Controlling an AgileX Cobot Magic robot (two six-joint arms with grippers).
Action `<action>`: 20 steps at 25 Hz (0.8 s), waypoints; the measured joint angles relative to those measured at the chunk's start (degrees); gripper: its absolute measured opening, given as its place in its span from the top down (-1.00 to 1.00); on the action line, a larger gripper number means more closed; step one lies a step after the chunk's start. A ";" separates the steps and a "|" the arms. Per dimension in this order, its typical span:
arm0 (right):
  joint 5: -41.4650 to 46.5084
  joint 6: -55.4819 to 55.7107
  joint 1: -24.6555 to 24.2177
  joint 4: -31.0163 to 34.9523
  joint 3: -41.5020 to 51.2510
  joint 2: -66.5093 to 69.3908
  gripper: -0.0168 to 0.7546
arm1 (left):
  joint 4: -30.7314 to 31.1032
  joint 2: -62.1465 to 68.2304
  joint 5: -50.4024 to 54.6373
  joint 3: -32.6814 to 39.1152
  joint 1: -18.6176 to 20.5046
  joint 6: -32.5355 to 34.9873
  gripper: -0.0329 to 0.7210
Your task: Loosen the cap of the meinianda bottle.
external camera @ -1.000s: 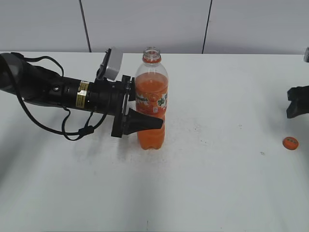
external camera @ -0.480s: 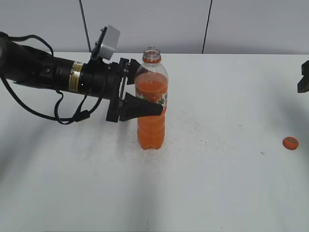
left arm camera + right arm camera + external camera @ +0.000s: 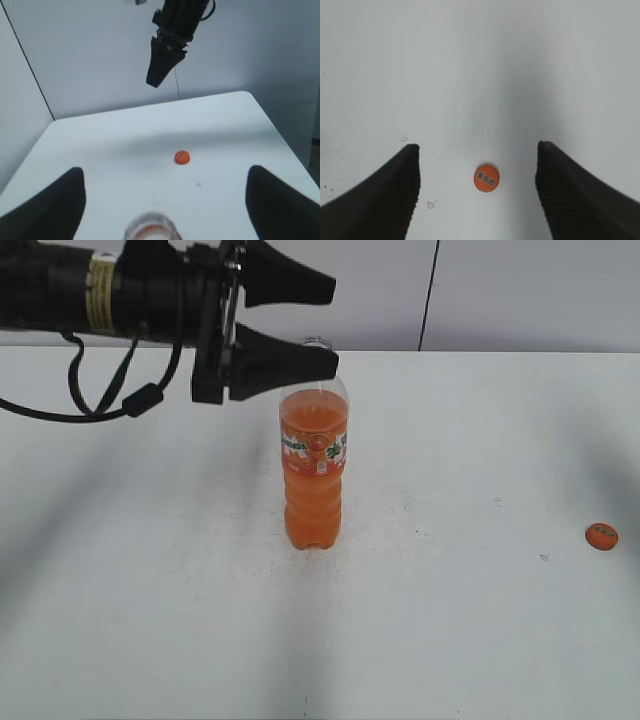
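Note:
The meinianda bottle stands upright mid-table with orange liquid and an open, uncapped mouth, which also shows in the left wrist view. The cap lies flat on the table far to the right, apart from the bottle. My left gripper is open and empty, raised to the height of the bottle's mouth, its lower finger in front of the neck; its fingers are spread wide. My right gripper is open and empty, high above the cap, and out of the exterior view.
The white table is backed by a pale panelled wall. The right arm hangs above the table's far end in the left wrist view, over the cap.
My left gripper moved away from the bottle's body and rose to neck height. The right gripper lifted out of the exterior view. The bottle and cap stayed put.

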 joint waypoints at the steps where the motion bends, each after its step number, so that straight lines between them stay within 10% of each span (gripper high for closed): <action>1: 0.54 0.00 0.00 0.00 0.00 -0.79 -0.44 | -0.34 -1.64 0.00 0.00 0.00 -0.48 -0.65; 7: 5.28 0.00 0.00 1.16 -0.07 -6.62 -0.44 | -0.93 -12.91 3.99 0.05 -0.05 -10.48 -0.65; 20: 14.77 0.00 0.00 2.45 -0.07 -17.06 -0.43 | 14.16 -27.43 63.54 6.12 1.87 -35.23 -0.65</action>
